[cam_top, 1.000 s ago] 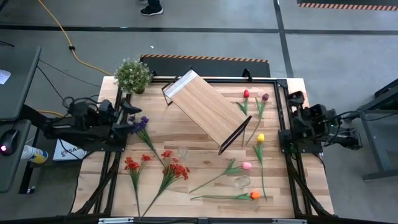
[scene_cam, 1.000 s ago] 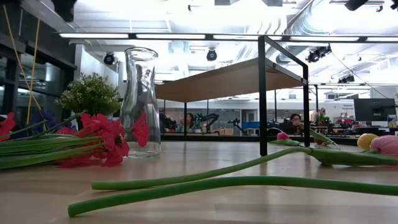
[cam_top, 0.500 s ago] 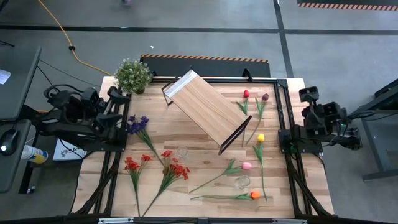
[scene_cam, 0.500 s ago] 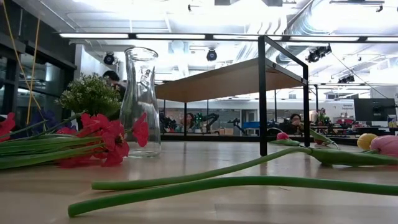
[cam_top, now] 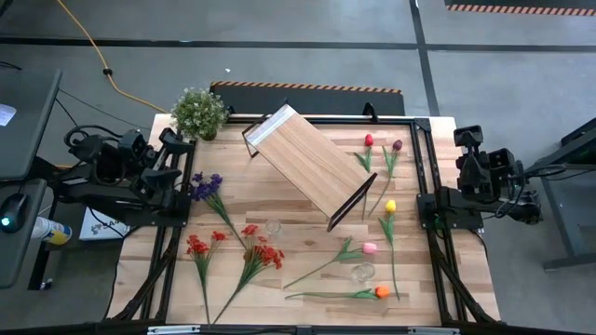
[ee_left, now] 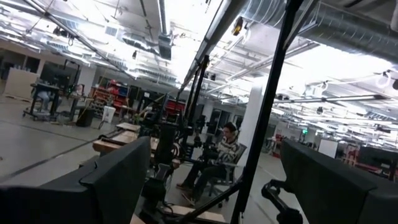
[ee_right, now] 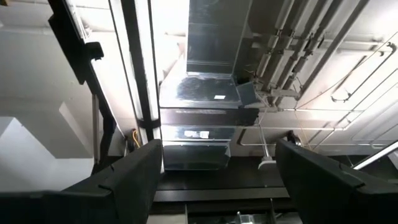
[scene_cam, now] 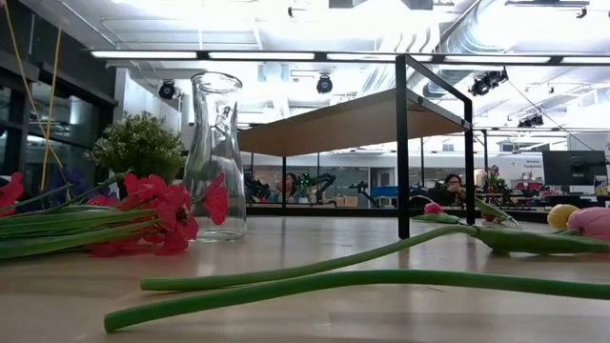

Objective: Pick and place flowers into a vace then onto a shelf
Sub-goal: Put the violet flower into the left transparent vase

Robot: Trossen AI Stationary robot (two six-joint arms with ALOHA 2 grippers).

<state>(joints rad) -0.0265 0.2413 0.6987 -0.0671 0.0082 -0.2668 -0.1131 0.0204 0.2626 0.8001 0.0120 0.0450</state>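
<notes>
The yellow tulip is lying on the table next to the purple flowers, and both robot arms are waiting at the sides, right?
Not quite. The yellow tulip lies on the table's right side, near the shelf's end, far from the purple flowers on the left, as the high view shows. The rest holds: the left gripper and right gripper both wait at the table's sides, open.

Bright ceiling strip lights [scene_cam: 315, 55] flood the room, glaring white; foreground flower stems [scene_cam: 362, 278] blur softly.
</notes>
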